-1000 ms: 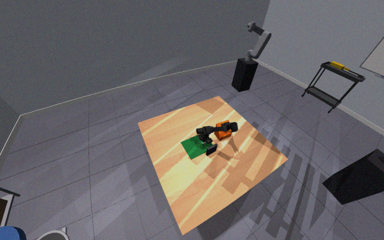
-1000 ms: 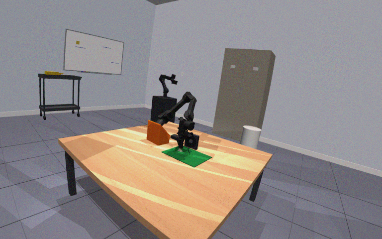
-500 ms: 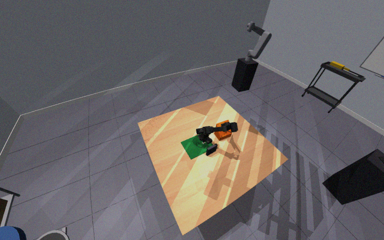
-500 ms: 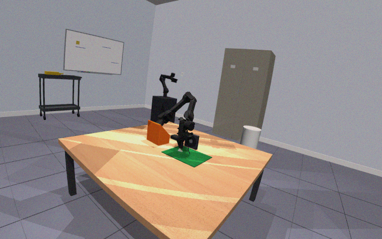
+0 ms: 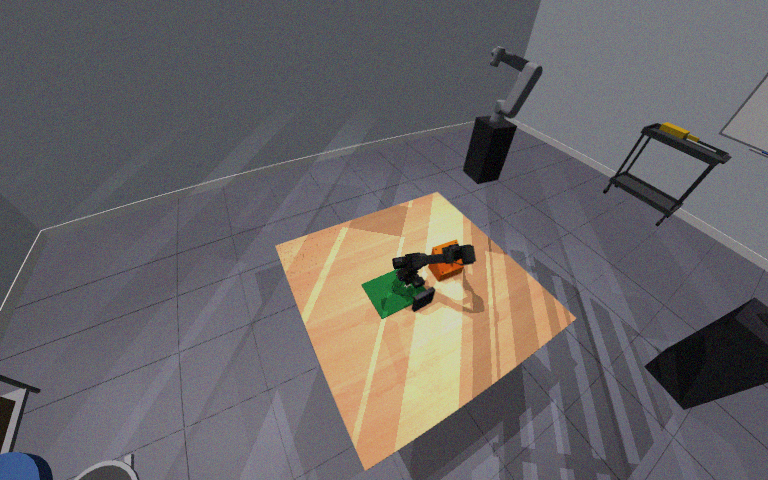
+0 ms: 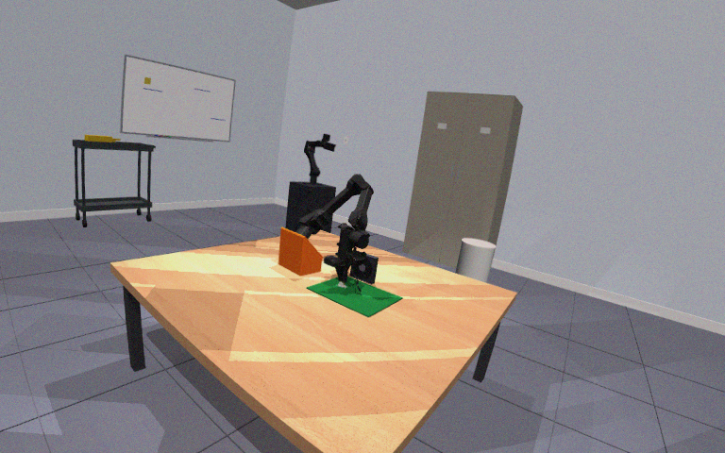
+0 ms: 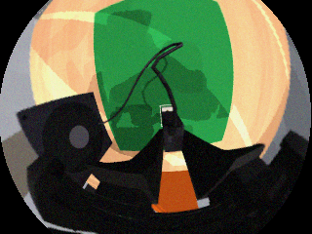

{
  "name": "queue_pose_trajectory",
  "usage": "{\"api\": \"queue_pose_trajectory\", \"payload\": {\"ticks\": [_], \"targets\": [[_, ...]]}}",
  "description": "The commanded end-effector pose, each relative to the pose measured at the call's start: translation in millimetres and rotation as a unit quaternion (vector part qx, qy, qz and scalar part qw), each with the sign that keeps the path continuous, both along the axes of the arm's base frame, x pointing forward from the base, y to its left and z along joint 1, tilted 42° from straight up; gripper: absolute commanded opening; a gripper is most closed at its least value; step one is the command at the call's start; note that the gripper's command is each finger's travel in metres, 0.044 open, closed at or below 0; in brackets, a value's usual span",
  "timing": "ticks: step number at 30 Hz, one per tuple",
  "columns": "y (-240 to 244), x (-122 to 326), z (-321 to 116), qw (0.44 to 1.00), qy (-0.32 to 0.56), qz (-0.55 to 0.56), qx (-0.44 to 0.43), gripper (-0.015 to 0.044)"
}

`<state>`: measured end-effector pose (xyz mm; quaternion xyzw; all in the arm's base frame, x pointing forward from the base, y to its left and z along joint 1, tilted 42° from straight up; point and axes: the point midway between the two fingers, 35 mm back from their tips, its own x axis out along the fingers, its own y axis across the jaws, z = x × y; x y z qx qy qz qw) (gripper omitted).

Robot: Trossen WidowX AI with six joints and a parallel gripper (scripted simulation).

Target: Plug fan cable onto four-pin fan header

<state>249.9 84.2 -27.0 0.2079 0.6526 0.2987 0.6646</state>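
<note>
An orange wedge-shaped block (image 6: 299, 252) stands on the wooden worktop (image 6: 299, 352) just beside the hand. Well away from the hand, on the floor, are a black pedestal (image 6: 309, 204) carrying a second arm (image 6: 316, 156), a tall beige cabinet (image 6: 461, 176) with a white cylindrical bin (image 6: 475, 259) before it, and a black cart (image 6: 111, 176) bearing a yellow item (image 6: 99, 138). A whiteboard (image 6: 176, 99) hangs on the wall above the cart.
</note>
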Motion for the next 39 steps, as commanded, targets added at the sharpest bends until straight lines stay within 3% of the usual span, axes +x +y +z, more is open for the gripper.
{"api": "queue_pose_trajectory", "payload": {"ticks": [1,32,39], "targets": [[1.3,0.0,-0.4,1.0,0.001,-0.001,0.003,0.0],[13.0,-0.6,-13.1,1.0,0.001,-0.001,0.003,0.0],[10.9,-0.2,-11.2,1.0,-0.001,-0.001,0.002,0.0184]]}}
